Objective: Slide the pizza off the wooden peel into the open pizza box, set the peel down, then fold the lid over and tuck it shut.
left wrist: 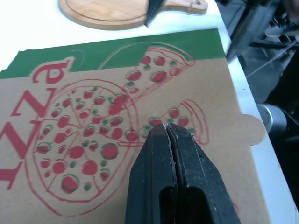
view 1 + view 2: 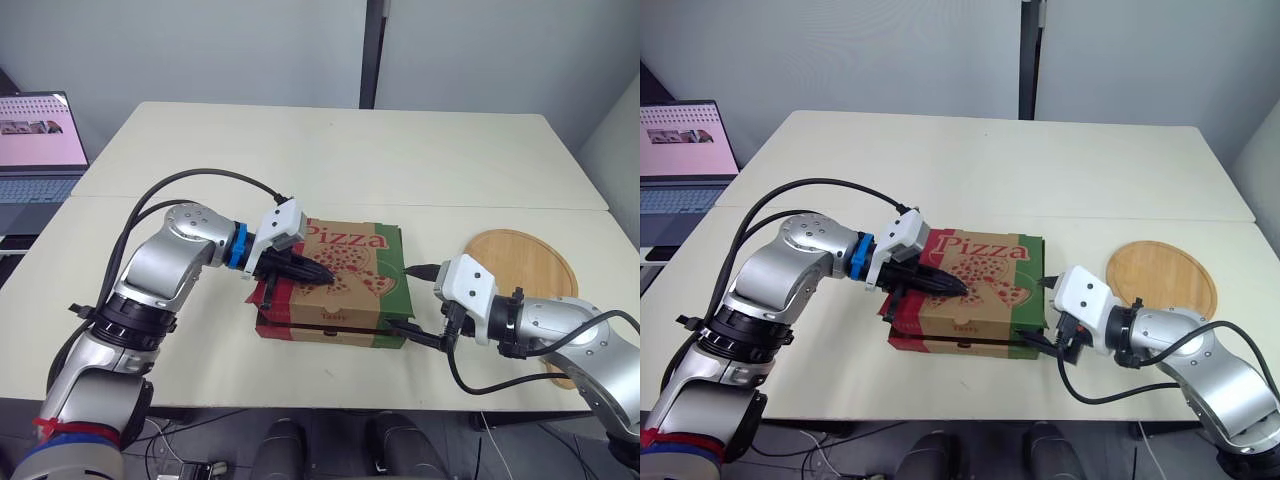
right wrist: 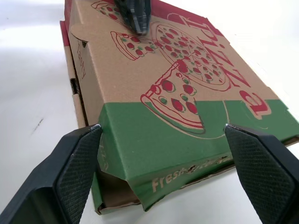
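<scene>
Pizza box lid down | I see left gripper fingers pressed together atop it | right gripper fingers spread, flanking its green end

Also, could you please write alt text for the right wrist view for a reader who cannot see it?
A pizza box, lid down, lies on a white table, its green edge framed by the wide-open right gripper. The left gripper, shut, rests on the lid's far part; the near corner gapes.

Bright, even indoor light; soft shadows beneath pizza box; glare-whitened table.
</scene>
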